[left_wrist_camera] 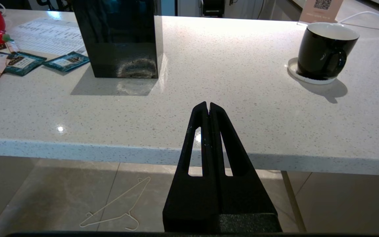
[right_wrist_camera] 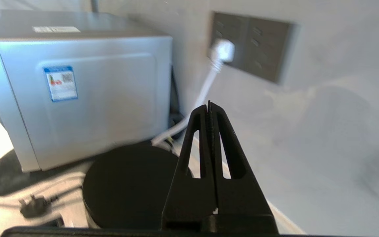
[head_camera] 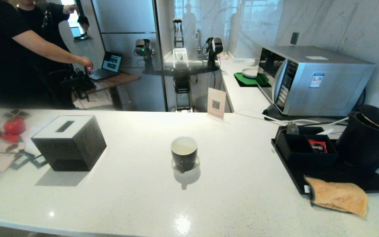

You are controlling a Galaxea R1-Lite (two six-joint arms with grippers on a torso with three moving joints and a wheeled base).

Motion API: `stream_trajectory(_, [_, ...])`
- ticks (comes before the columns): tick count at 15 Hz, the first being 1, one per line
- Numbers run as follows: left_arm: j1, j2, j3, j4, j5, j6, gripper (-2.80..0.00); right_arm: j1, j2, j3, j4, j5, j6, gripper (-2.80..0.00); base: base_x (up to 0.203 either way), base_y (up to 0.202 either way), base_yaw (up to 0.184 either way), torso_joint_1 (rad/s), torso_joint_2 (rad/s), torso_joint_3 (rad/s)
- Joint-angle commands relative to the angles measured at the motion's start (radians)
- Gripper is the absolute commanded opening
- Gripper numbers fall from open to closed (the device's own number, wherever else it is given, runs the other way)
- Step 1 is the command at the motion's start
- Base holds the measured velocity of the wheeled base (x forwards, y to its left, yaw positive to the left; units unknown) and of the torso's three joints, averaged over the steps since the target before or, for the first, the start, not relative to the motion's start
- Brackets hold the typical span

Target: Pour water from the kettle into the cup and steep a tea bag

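Head view first: the large matte black cylindrical kettle (head_camera: 368,140) is standing on the flat black tray (head_camera: 337,182) at the right end of the white speckled counter (head_camera: 242,197), its lid tipped open. It is looking heavy if full, rigid and smooth-walled, so I am judging the side handle at the picture's right edge the place to take it. The small black mug with a white inside (head_camera: 184,153) is sitting mid-counter on a pale round coaster (head_camera: 194,164), well apart from the kettle; I cannot tell whether there is liquid in it. It is stiff and breakable. A black open box (head_camera: 303,146) on the tray is holding a red sachet (head_camera: 317,145), and a small grey-green tea bag (head_camera: 292,128) is peeking over its far rim, light and limp, best pinched by a corner or its string. No arm is showing here.

Left wrist view: the left claw (left_wrist_camera: 208,106) is hanging pressed shut and empty just over the counter's near edge, with the mug off to one side.

Right wrist view: the right claw (right_wrist_camera: 209,107) is closed on nothing, hovering above the kettle beside the silver microwave oven (right_wrist_camera: 74,95)
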Motion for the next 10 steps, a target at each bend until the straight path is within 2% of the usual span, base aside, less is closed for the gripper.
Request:
stream_trajectory(1, [0.0, 0.001, 0.0, 0.0, -0.001, -0.001, -2.8, 0.018, 0.118, -0.103, 0.003, -0.001, -0.017, -2.8, 0.0, 0.0, 0.0, 0.0, 0.0, 0.0])
stream_trajectory(4, [0.0, 0.001, 0.0, 0.0, -0.001, -0.002, -2.8, 0.025, 0.194, -0.209, 0.052, 0.009, -0.044, -2.8, 0.0, 0.0, 0.0, 0.0, 0.0, 0.0])
stream_trajectory(10, [0.0, 0.0, 0.0, 0.0, -0.001, 0.0, -2.8, 0.025, 0.256, -0.418, 0.318, 0.01, -0.059, -2.8, 0.0, 0.0, 0.0, 0.0, 0.0, 0.0])
